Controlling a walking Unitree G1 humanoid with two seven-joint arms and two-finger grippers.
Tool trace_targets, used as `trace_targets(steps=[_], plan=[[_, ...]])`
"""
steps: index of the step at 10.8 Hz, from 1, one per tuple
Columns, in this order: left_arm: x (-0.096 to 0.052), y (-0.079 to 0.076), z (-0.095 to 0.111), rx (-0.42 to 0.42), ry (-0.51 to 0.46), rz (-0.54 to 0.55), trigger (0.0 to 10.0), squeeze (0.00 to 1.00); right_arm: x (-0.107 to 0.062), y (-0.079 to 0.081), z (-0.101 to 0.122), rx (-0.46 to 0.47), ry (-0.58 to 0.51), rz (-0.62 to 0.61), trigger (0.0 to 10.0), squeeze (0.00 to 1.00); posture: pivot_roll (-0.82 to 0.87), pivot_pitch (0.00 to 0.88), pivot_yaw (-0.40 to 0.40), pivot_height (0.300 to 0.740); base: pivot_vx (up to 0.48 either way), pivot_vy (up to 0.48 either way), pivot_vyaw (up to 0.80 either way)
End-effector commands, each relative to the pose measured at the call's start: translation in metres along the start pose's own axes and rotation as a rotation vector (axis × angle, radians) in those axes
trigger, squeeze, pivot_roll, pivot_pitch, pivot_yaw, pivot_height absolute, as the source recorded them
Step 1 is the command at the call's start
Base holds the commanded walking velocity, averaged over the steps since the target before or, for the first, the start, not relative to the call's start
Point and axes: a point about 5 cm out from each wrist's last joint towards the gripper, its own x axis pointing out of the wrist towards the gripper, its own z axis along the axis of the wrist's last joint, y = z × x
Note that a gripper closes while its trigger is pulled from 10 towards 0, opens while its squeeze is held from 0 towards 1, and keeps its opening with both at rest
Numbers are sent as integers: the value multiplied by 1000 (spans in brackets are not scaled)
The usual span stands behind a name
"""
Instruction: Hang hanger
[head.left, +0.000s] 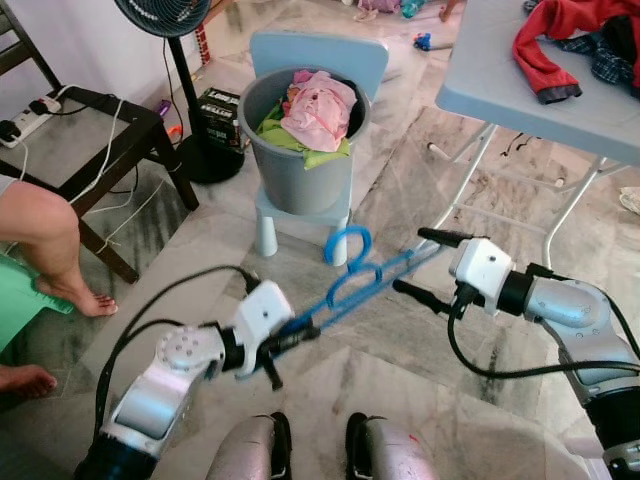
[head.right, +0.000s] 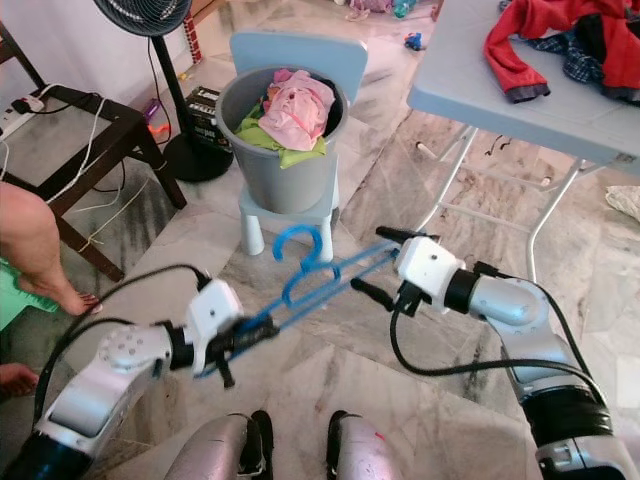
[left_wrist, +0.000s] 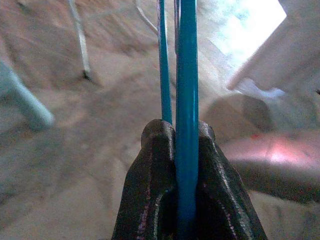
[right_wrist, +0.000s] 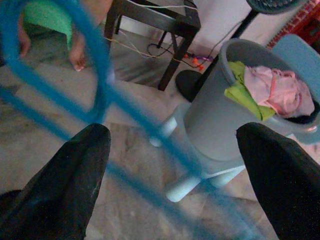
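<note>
A blue wire hanger (head.left: 352, 285), showing one hook (head.left: 347, 243), stretches across the space in front of me above the marble floor. My left gripper (head.left: 292, 336) is shut on its near end; the left wrist view has the black fingers (left_wrist: 155, 200) clamped on the blue rods (left_wrist: 186, 100). My right gripper (head.left: 428, 265) stands open at the far end of the hanger, one finger (head.left: 445, 237) above and one below. In the right wrist view the blurred blue hanger (right_wrist: 100, 75) crosses in front of the spread fingers (right_wrist: 65, 170).
A grey bucket (head.left: 295, 165) of laundry sits on a pale blue child's chair (head.left: 325, 55) straight ahead. A white folding table (head.left: 530, 80) with red clothes stands at the right. At the left are a fan stand (head.left: 200, 150), a dark chair and a person's legs (head.left: 45, 250).
</note>
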Motion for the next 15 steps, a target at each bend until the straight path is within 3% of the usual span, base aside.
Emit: trace_targets(steps=[1,2,3,4,7,10,12,15], plan=[[1,-7,0,-6,10,-56,10000,0,0,-2,4,-43,0,28,10000,0,24,186,-14,740,0,0,0],[2,-11,-1,5,20,-90,10000,0,1,-5,7,-46,-5,41,10000,0,24,186,-14,740,0,0,0],[5,-13,-1,16,37,-113,10000,0,3,1,6,-83,19,141,7647,0,21,185,-12,740,0,0,0],[6,-15,-2,28,53,-131,10000,0,4,4,6,-102,29,202,0,0,19,185,-9,740,0,0,0],[7,-13,-6,84,108,-155,10000,0,5,-6,12,-296,141,463,0,0,13,184,-4,740,0,0,0],[9,-13,-9,119,149,-174,10000,0,12,-14,11,-389,236,574,0,0,11,184,-4,740,0,0,0],[15,-11,-8,155,163,-181,10000,0,18,-6,-2,-461,314,661,0,0,11,185,-4,740,0,0,0],[17,-10,-8,167,163,-180,10000,0,19,-3,-22,-516,435,655,235,0,8,183,-4,740,0,0,0]])
